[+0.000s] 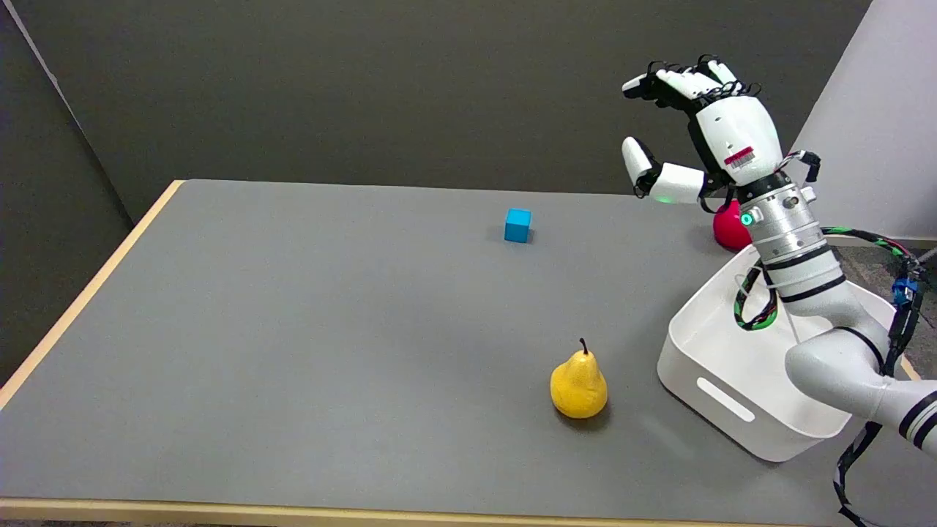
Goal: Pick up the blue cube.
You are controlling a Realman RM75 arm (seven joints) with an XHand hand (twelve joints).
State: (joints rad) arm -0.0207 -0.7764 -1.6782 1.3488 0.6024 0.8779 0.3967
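A small blue cube (517,225) sits on the grey table (293,329), toward the far middle. My right hand (695,128) hangs in the air well to the right of the cube and above table level, its fingers spread apart and holding nothing. The arm reaches up from the lower right, passing over a white bin.
A yellow pear (578,383) stands upright near the front of the table. A white bin (732,388) with a slot handle sits at the right edge, under my forearm. A red round object (730,225) lies behind the wrist, partly hidden. Dark walls close off the back.
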